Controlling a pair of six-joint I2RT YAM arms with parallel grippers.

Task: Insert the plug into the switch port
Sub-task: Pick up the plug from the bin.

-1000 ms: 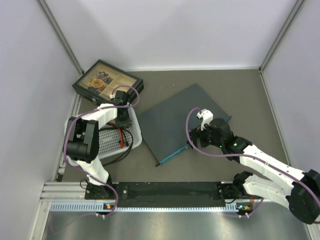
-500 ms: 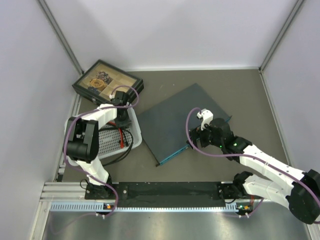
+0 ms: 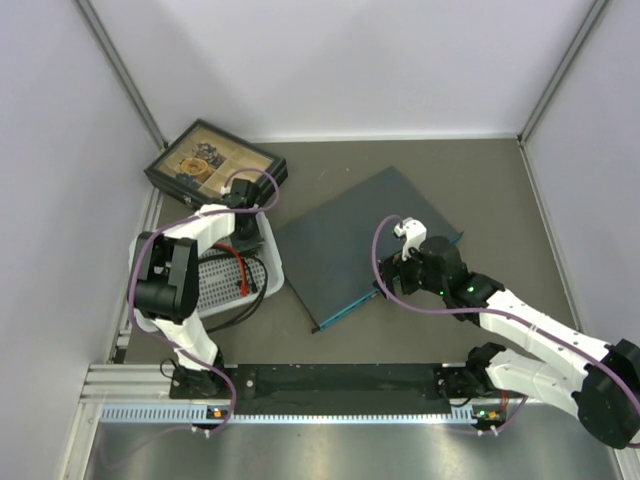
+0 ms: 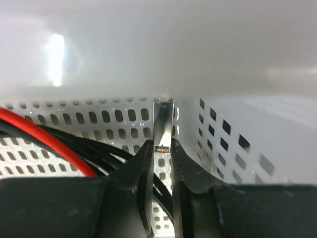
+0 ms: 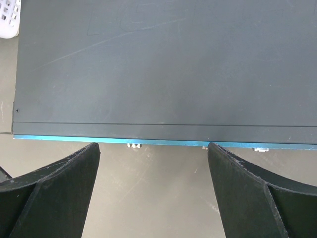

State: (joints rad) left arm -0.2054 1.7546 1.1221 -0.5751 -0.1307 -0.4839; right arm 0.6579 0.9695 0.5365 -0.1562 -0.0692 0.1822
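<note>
The left gripper (image 4: 161,148) stood clamped on the small silver metal plug (image 4: 163,121), which jutted from its fingertips inside the white perforated plastic basket (image 4: 114,116). The right gripper (image 5: 152,148) hung wide apart before the flat dark blue-grey metal switch (image 5: 163,64), its teal edge nearest.

The grey-brown table (image 3: 470,190) is carrying the switch (image 3: 345,245), lying flat and skewed near the middle. A black box (image 3: 215,160) is sitting at the far left. A white basket (image 3: 277,272) is resting just beside the switch, with a black cable (image 3: 235,315) looping out of it onto the table.
</note>
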